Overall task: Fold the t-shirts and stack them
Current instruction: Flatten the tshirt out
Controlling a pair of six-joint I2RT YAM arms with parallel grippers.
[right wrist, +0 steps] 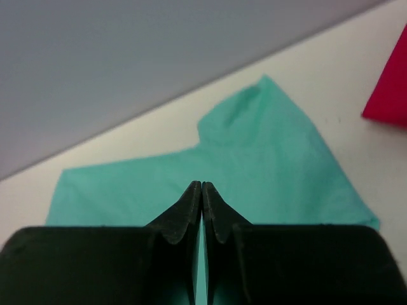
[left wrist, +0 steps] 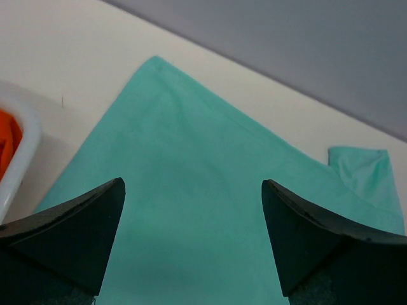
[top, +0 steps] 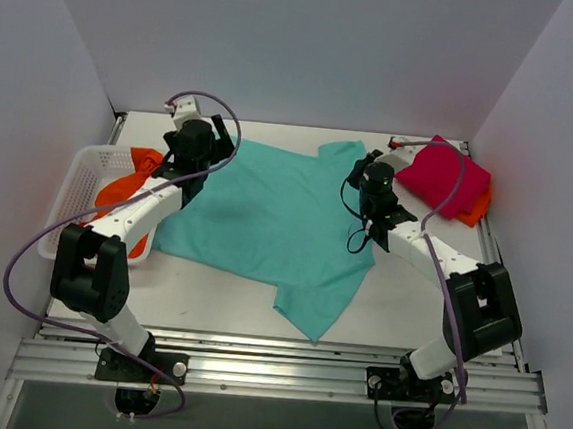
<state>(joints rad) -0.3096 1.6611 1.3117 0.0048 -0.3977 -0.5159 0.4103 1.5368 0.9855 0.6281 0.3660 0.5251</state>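
Lying spread flat, few wrinkles: teal t-shirt. White mesh basket holds orange t-shirt. Left gripper jaws wide apart above teal cloth; right gripper fingertips pressed together.

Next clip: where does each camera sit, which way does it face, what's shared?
Top external: above and behind the robot, looking down at the table; left arm and right arm show, reaching over the teal t-shirt.
Left wrist: on the left arm, facing the far wall across the teal t-shirt; open left tool, basket at left.
Right wrist: on the right arm, facing the sleeve; shut right tool, magenta t-shirt at right.
All three share the teal t-shirt.
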